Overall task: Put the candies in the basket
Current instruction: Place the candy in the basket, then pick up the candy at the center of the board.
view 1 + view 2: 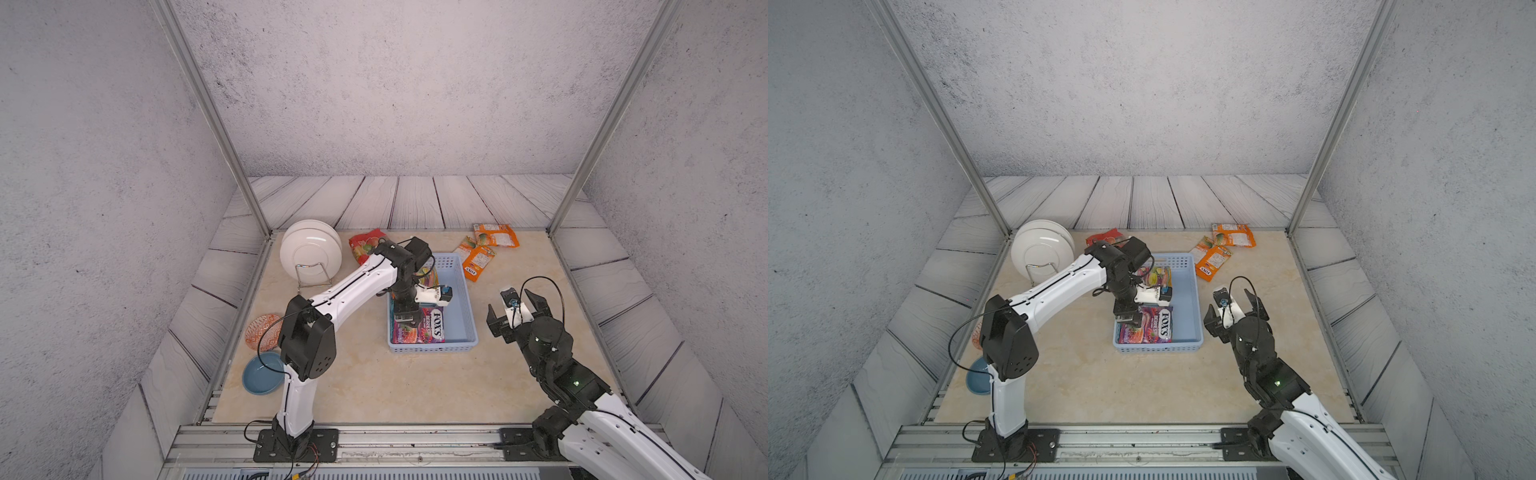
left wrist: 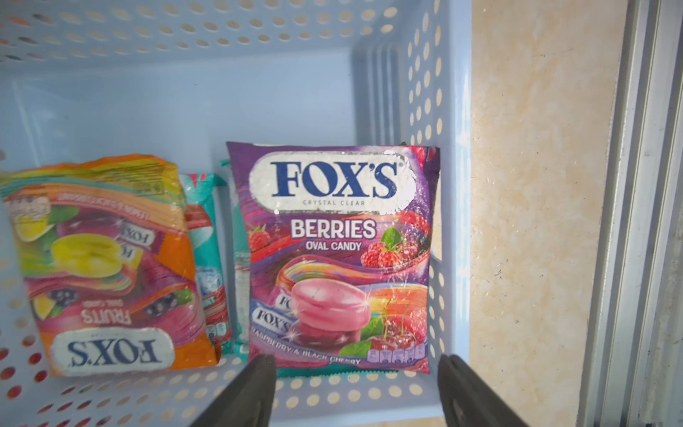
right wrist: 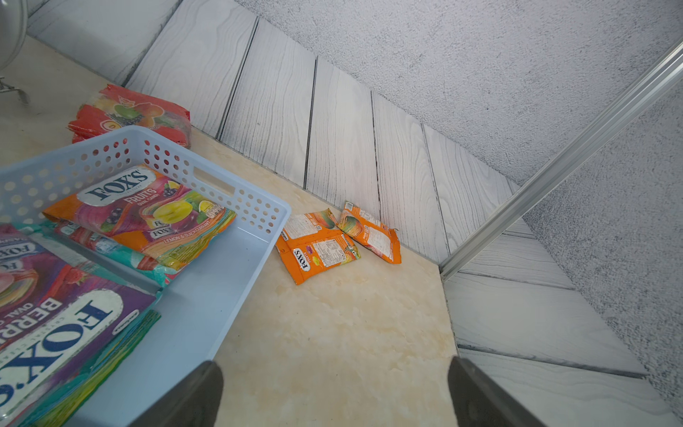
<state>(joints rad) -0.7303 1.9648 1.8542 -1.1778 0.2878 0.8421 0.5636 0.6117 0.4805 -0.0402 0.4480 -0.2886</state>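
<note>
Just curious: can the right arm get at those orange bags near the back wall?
Probably yes: the open right gripper faces the orange bags across bare tabletop, and the basket sits aside.

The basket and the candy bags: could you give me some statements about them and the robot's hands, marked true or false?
1. The purple Berries bag lies inside the basket. True.
2. The orange bags near the back wall are in the basket. False: they lie on the table, outside it.
3. The right hand grips a bag. False: it is open and empty, beside the basket.
4. The red bag lies outside the basket. True.
5. The left hand hangs open over the basket. True.
</note>
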